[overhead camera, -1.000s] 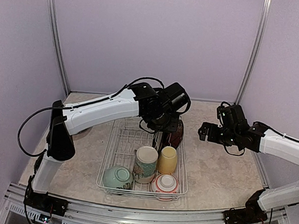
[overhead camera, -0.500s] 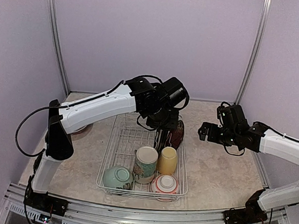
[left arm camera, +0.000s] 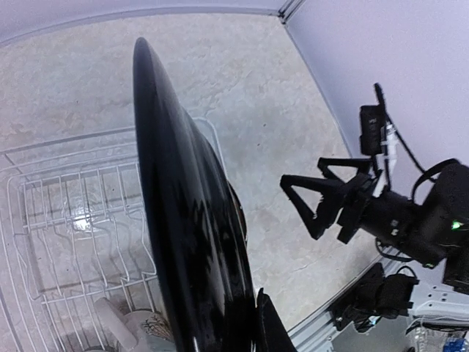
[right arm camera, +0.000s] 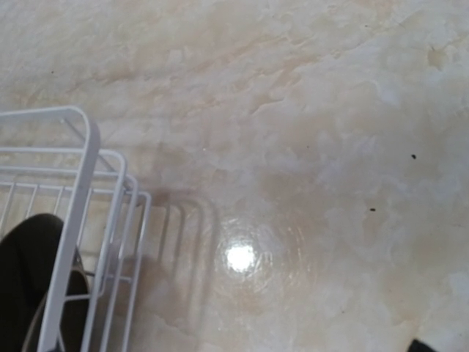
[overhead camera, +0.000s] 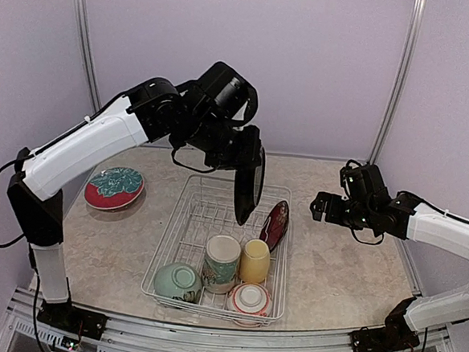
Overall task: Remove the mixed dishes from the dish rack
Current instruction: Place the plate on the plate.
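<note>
- Step in hand: removal of one plate. The left gripper (overhead camera: 249, 149) is clamped on the upper rim of the dark plate (overhead camera: 248, 187), jaws narrow. The plate hangs edge-on above the far half of the dish rack (overhead camera: 165, 248), apart from the wires.
- The left wrist view shows the dark plate (left arm camera: 190, 242) close to the lens, glossy and almost vertical, with the rack's plate slots (left arm camera: 73, 220) below it.
- The right gripper (overhead camera: 321, 206) stands wide and holds nothing. It hovers over the table (overhead camera: 341, 264) to the right of the rack.
- Already outside the rack: a plate with a pink-red rim and teal middle (overhead camera: 114, 188), flat on the table at far left.
- In the rack:
  - red floral plate (overhead camera: 275, 225), leaning near the right wall;
  - white patterned mug (overhead camera: 221, 262);
  - yellow cup (overhead camera: 254, 260), just beside the mug;
  - pale-green bowl (overhead camera: 174, 282), on its side at the near left corner;
  - red-and-white bowl (overhead camera: 250, 299), at the near wall.
- Judgement: the task is in its early part.
- Next move, as a judgement: carry the dark plate sideways past the rack wall, tilt it flat, set it down, then release.
- Writing: no brand, label or text is legible. The mug carries a pattern only.
</note>
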